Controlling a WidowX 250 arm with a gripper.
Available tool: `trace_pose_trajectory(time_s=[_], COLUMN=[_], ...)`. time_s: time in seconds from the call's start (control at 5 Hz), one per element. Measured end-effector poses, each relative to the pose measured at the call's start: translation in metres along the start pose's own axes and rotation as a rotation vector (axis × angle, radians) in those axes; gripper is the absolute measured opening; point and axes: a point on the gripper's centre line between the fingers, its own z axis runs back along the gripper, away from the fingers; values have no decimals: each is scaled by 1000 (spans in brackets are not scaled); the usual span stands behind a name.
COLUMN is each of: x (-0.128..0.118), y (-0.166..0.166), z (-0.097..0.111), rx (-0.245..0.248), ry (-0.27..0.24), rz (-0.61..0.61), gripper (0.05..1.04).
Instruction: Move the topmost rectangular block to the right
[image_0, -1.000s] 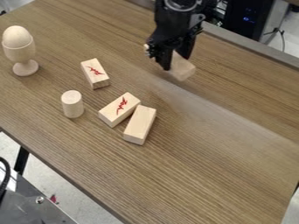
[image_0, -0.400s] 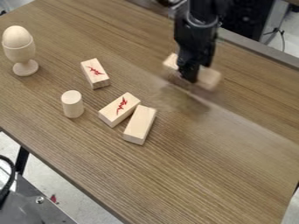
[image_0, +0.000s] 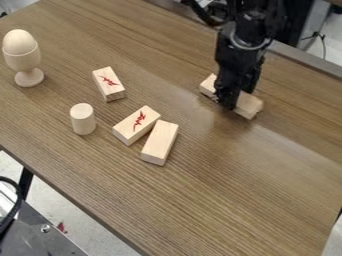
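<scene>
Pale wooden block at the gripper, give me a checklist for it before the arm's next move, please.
1. Gripper lined up with the pale rectangular block: ok, it is across the middle, with both ends showing.
2. Block to the right of the other blocks, as the camera sees it: ok.
3. Block apart from the plain light-wood block lower in the view: ok, bare table lies between.
4. Block resting fully on the brown wood-grain table: cannot tell.
5. Block let go: cannot tell.
6. Short light-wood cylinder upright: ok.
</scene>
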Motion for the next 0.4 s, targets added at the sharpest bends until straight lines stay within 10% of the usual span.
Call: trace_pose_trajectory(time_s=[0.2,0.4], x=[1,2], y=[-1,-1], z=[-1,-1], rx=[-6,-5], ry=[-15,-26], rz=[-25,-36], gripper=[590,884])
